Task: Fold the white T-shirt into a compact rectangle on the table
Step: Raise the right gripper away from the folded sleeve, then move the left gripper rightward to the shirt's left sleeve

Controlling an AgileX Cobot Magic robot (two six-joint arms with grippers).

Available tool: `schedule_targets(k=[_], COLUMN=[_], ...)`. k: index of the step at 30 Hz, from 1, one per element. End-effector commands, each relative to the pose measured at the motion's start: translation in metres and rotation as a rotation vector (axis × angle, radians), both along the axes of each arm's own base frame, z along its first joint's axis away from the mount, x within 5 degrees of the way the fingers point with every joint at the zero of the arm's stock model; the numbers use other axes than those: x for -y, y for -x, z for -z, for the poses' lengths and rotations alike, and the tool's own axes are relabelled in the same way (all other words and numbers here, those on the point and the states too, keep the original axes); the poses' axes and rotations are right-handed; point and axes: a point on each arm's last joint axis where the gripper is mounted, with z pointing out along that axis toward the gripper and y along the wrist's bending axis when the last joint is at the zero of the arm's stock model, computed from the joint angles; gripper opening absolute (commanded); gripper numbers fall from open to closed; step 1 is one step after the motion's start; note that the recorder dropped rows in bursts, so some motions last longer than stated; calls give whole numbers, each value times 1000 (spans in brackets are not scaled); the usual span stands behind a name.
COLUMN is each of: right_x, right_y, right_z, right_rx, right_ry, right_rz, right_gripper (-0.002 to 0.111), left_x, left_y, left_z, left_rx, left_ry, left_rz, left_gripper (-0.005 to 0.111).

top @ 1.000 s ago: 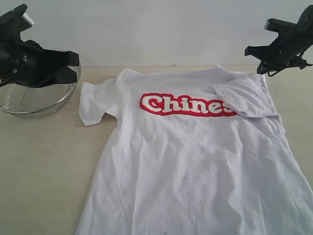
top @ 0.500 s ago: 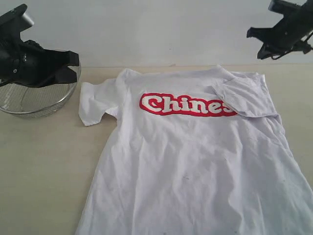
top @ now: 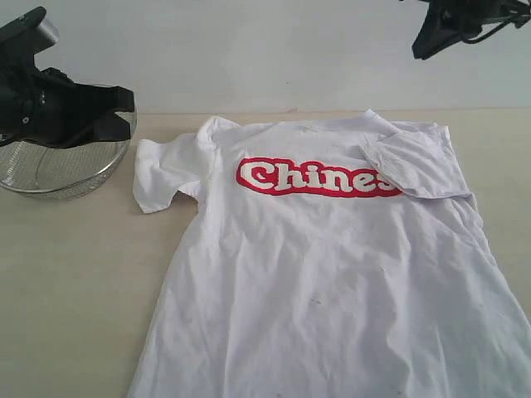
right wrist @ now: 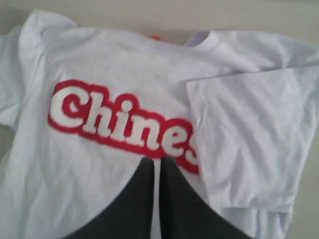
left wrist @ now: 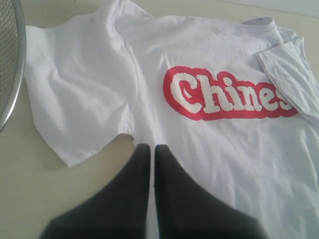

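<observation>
The white T-shirt (top: 332,274) lies face up on the table (top: 75,274), its red lettered band (top: 315,177) across the chest. Its right sleeve (top: 415,162) is folded in over the chest and covers the end of the lettering; the left sleeve (top: 162,170) lies spread out. My left gripper (top: 112,112) hangs shut and empty above the wire bowl, left of the shirt. In the left wrist view this gripper (left wrist: 151,148) hovers over the shirt (left wrist: 209,55) near the sleeve's underarm. My right gripper (top: 427,41) is raised high at the top right, shut, holding nothing (right wrist: 156,160), above the shirt (right wrist: 124,59).
A wire-mesh metal bowl (top: 62,166) stands at the back left under the left arm, its rim (left wrist: 15,64) showing in the left wrist view. Bare tabletop lies left of the shirt. The shirt's hem runs off the front edge of the exterior view.
The right gripper has risen from beside the folded sleeve up to the top right corner of the exterior view. The left arm and the shirt have not moved.
</observation>
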Motion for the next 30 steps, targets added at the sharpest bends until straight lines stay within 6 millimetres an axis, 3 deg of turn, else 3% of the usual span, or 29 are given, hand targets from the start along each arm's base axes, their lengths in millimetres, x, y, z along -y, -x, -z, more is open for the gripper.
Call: schedule_targets(k=[1, 6, 11, 17, 30], right_x=[-21, -35, -46, -47, -46], right_y=[41, 100, 124, 130, 128], right_z=[-7, 14, 43, 61, 61], right_rx=[21, 82, 85, 80, 99], right_ry=[-33, -138, -187, -183, -176], right_rz=[-88, -103, -160, -165, -148], right_gripper=[0, 0, 0, 0, 0], left_x=[1, 1, 1, 4, 13], left_y=[2, 2, 2, 1, 7], left_z=[-1, -1, -1, -4, 0], left_rx=[5, 5, 3, -21, -102], left_ry=[2, 2, 3, 124, 187], left_rz=[3, 3, 5, -57, 25], left_gripper=[4, 4, 4, 4, 4])
